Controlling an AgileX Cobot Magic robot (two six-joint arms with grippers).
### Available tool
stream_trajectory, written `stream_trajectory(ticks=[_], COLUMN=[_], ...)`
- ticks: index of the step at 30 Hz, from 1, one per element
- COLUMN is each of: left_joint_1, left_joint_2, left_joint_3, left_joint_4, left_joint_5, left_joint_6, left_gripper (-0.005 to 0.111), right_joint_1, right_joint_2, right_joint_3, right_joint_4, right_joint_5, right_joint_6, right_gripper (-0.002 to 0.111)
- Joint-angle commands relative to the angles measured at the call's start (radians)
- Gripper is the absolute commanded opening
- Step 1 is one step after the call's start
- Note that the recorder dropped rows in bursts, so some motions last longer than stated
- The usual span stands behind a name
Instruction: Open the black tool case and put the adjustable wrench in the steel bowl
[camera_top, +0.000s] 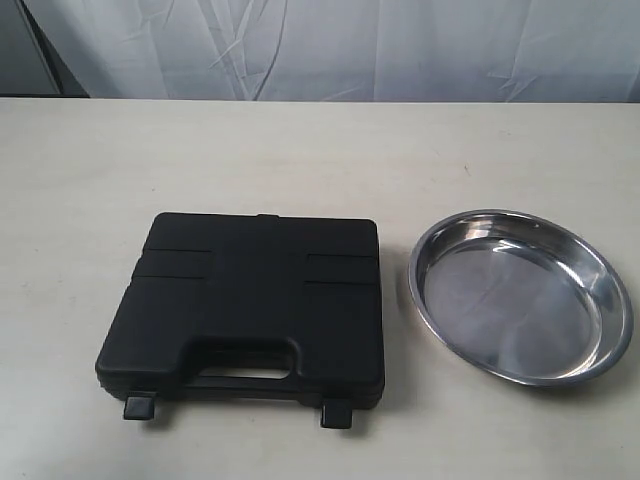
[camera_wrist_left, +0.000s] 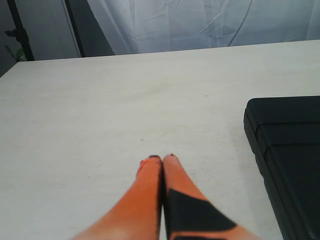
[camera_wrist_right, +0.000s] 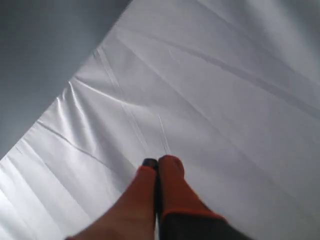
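The black tool case (camera_top: 250, 305) lies shut and flat on the table, handle and two latches toward the near edge. The steel bowl (camera_top: 520, 295) sits empty just to its right. The adjustable wrench is hidden from every view. Neither gripper shows in the exterior view. My left gripper (camera_wrist_left: 162, 159) is shut with nothing between its orange fingers, low over bare table, with a corner of the case (camera_wrist_left: 287, 150) off to one side. My right gripper (camera_wrist_right: 157, 162) is shut too, empty, pointing at the white curtain (camera_wrist_right: 200, 100).
The pale table (camera_top: 200, 160) stretches back to a white curtain (camera_top: 350, 45). A dark stand (camera_wrist_left: 20, 35) is seen past the table's far corner in the left wrist view.
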Motion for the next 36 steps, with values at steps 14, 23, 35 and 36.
stream_trajectory(ticks=[14, 23, 35, 36], left_joint_1=[0.004, 0.004, 0.004, 0.004], left_joint_2=[-0.003, -0.003, -0.003, -0.003], left_joint_3=[-0.005, -0.005, -0.005, -0.005], left_joint_4=[0.007, 0.007, 0.007, 0.007], left_joint_5=[-0.009, -0.009, -0.009, -0.009], left_joint_6=[-0.001, -0.001, -0.001, -0.001], left_gripper=[0.0, 0.0, 0.0, 0.0], right_joint_1=[0.629, 0.944, 1.015, 1.015], right_joint_2=[1.446, 1.796, 1.938, 1.945], right_joint_3=[-0.743, -1.007, -1.068, -1.068], right_joint_4=[-0.574, -0.702, -0.736, -0.736], right_joint_5=[1.067, 1.21, 1.126, 1.126], right_joint_6=[-0.488, -0.34, -0.336, -0.336], right_gripper=[-0.001, 0.011, 0.046, 0.045])
